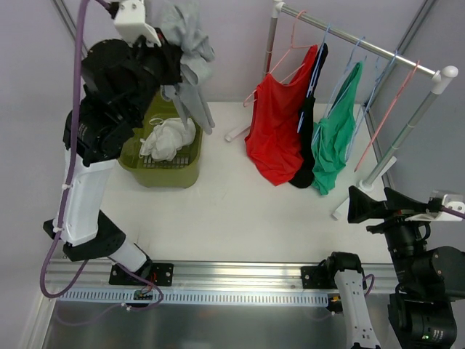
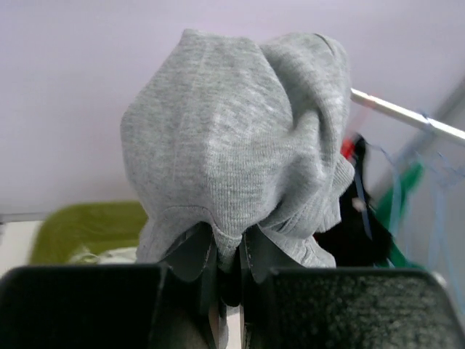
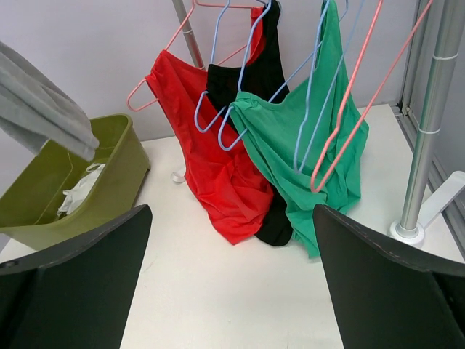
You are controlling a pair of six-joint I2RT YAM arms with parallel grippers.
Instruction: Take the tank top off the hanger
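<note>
Left gripper [image 2: 227,251] clamped on bunched grey fine-knit tank top [image 2: 232,138] above olive slatted plastic basket [image 1: 164,176]; right gripper [image 3: 231,212] jaws wide apart.

Bunched grey tank top [image 1: 192,51] aloft above the olive basket [image 1: 168,175]

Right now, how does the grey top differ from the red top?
The grey top is off any hanger, bunched in the shut left gripper; the red top hangs spread on a pink hanger on the rack. The grey top is held over the green basket; the red top hangs beside a black top. Both hang limp.
</note>
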